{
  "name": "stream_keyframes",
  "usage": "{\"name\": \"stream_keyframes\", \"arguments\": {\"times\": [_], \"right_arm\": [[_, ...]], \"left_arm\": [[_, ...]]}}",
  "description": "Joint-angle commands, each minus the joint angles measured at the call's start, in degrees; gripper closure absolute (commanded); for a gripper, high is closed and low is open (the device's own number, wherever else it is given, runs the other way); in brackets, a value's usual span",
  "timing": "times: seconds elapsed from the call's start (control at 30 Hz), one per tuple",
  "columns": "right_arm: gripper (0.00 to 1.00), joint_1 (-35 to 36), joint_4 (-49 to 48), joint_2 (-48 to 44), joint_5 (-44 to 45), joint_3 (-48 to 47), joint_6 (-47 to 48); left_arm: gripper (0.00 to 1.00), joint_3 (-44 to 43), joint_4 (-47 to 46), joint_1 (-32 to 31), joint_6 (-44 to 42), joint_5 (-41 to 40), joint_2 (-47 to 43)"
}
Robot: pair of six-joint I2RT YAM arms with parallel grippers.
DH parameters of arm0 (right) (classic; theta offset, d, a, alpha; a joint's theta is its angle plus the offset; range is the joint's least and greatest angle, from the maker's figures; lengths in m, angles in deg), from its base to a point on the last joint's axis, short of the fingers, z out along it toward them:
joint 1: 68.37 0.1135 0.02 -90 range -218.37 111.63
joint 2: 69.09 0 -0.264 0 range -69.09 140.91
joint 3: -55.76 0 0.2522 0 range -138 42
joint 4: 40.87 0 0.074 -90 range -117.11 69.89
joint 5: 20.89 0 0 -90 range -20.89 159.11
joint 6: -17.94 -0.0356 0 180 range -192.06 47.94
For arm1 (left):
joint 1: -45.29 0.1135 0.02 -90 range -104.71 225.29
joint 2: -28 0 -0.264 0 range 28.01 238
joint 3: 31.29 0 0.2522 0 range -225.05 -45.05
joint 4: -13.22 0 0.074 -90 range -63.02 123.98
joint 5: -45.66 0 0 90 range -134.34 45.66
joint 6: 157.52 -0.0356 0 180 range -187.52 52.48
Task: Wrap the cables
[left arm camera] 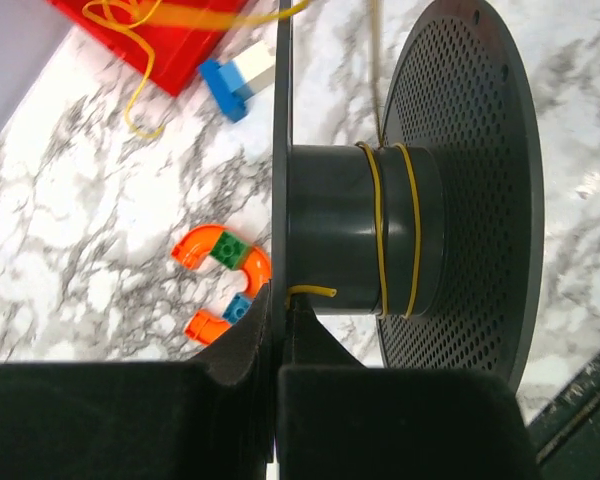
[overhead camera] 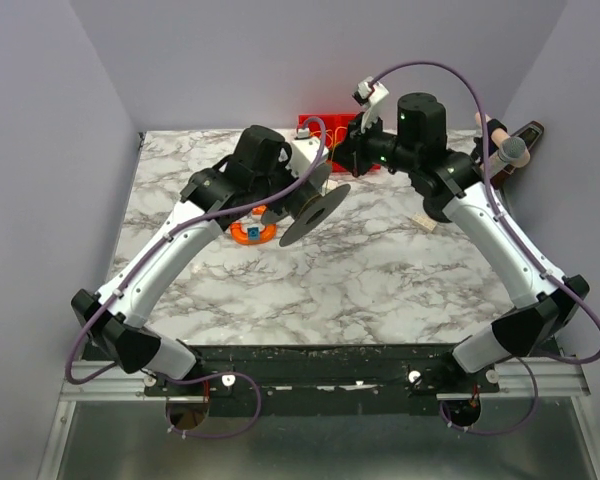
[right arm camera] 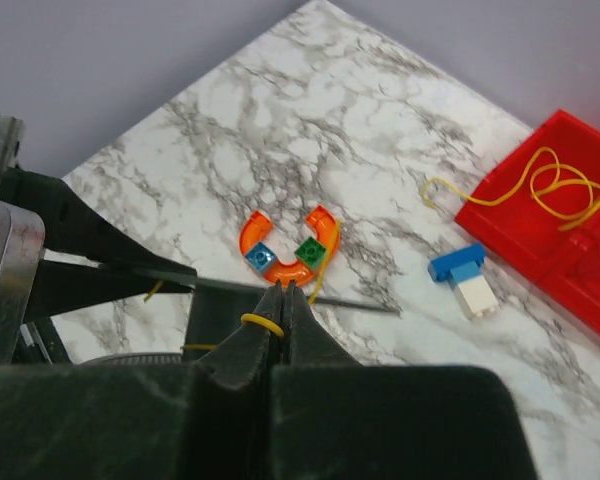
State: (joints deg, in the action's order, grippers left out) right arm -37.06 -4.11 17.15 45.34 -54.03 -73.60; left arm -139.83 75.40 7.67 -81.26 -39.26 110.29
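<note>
Left wrist view: left end effector (left arm camera: 278,325) clamps the spool (left arm camera: 335,230) by its flange to steady it, the cables (left arm camera: 417,230) make two turns on its hub, and out of view the right end effector (right arm camera: 278,298) pinches them, seemingly for feeding.

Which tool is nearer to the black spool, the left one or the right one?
Left. The left tool is clamped on a flange of the black spool. The right tool pinches the yellow cable apart from the spool, toward the red tray.
</note>
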Motion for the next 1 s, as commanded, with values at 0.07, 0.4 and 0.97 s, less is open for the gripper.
{"name": "stream_keyframes", "arguments": {"times": [0.07, 0.4, 0.97], "right_arm": [[0.99, 0.33, 21.35, 5.42, 12.41, -10.39, 0.39], [0.99, 0.42, 32.74, 14.75, -5.26, -21.49, 1.72], [0.99, 2.26, -24.24, 4.38, -19.92, 10.25, -35.73]], "left_arm": [[1.0, 2.32, -7.54, 0.1, 4.25, -20.26, 3.06], [1.0, 13.83, -37.24, -3.51, -12.53, -39.96, 3.32], [1.0, -4.34, -24.53, 3.87, 24.18, -23.99, 8.86]]}}
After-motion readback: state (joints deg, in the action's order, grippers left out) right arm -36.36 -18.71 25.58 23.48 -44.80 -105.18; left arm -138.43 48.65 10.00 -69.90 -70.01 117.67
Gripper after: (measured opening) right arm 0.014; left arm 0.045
